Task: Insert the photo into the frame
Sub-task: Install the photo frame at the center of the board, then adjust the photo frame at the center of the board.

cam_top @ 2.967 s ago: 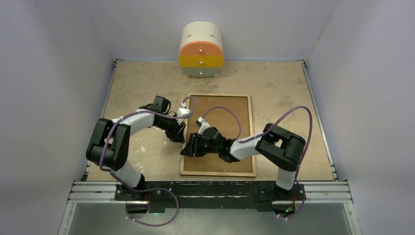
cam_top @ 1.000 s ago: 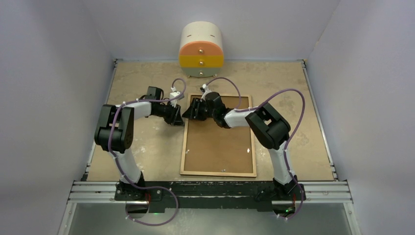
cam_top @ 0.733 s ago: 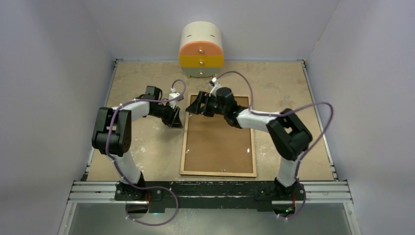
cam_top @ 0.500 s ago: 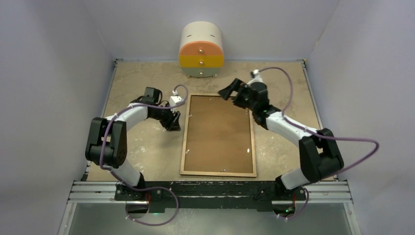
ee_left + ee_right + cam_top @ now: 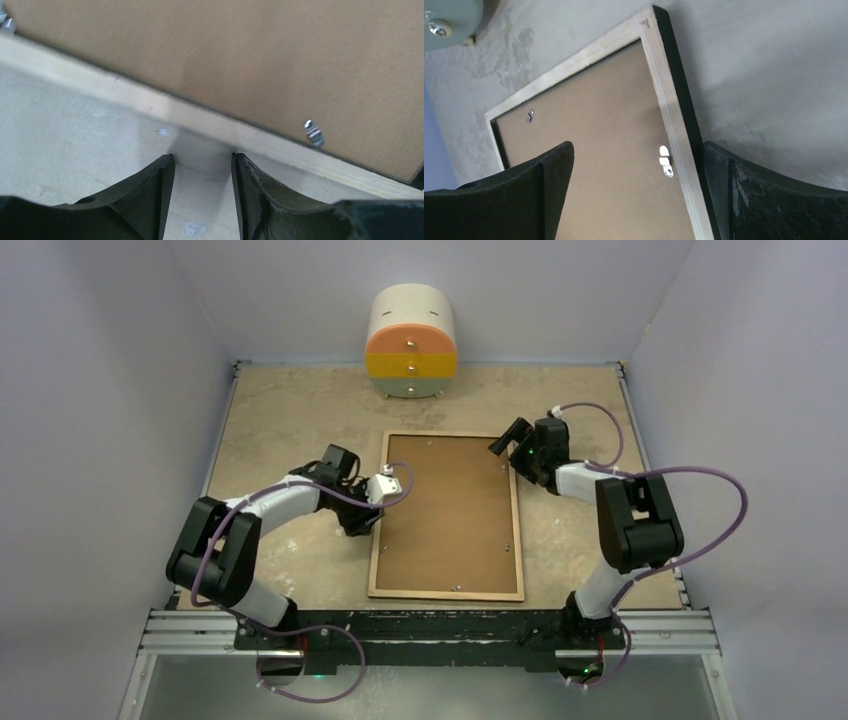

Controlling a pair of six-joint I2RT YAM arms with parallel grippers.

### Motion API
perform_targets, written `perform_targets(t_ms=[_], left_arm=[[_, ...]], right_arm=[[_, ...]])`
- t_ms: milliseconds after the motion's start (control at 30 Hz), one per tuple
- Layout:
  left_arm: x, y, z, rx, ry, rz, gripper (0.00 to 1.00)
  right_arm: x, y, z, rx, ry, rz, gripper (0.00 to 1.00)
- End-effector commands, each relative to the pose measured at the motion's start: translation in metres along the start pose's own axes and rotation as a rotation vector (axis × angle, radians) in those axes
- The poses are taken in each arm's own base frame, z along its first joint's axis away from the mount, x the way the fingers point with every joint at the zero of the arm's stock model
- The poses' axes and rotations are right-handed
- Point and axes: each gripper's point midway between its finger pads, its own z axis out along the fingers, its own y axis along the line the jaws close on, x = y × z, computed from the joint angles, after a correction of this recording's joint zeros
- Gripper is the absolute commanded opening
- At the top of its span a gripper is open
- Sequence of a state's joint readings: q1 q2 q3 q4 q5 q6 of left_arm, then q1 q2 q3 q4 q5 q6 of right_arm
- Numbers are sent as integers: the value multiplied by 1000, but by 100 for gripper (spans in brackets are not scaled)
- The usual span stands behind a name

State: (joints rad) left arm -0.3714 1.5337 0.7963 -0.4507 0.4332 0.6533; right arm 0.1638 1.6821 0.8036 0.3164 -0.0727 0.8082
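Note:
The frame (image 5: 445, 594) lies back-up in the middle of the table, its light wood edge around a brown backing board (image 5: 450, 515). The photo does not show in any view. My left gripper (image 5: 366, 522) sits low on the table just outside the frame's left edge. In the left wrist view the left gripper (image 5: 202, 157) is open a little, with only bare table between its fingers and the wood edge (image 5: 210, 122) right ahead. My right gripper (image 5: 507, 440) is at the frame's far right corner. The right gripper (image 5: 639, 147) is wide open, straddling the right edge (image 5: 669, 110) and a metal tab (image 5: 665, 161).
A round white cabinet (image 5: 412, 345) with orange and yellow drawers stands at the back, centred. Grey walls close in on both sides and behind. A metal rail (image 5: 430, 630) runs along the near table edge. Another metal tab (image 5: 313, 134) sits on the board near the left gripper.
My right arm swung from the frame's left edge across to its far right corner and opened wide. My left gripper stayed by the left edge and opened a little wider.

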Motion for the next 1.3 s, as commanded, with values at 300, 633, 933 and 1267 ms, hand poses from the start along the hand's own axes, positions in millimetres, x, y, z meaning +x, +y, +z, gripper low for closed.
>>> perform_targets(t_ms=[300,633,933,1267], left_arm=[[-35,-58,13,119,-10,142,51],[-50,-76,5,193,-61,160,62],[-70,-86,11,242,-130,168,68],[-90,-103,-5,295,-165,221,90]], right_arm=[[104,191,46,-309,250,-253,98],[190,228,61,-373,435,-362,95],[234,261,62,-493,593,-420,95],[238,264,39,-538,626,-464,96]])
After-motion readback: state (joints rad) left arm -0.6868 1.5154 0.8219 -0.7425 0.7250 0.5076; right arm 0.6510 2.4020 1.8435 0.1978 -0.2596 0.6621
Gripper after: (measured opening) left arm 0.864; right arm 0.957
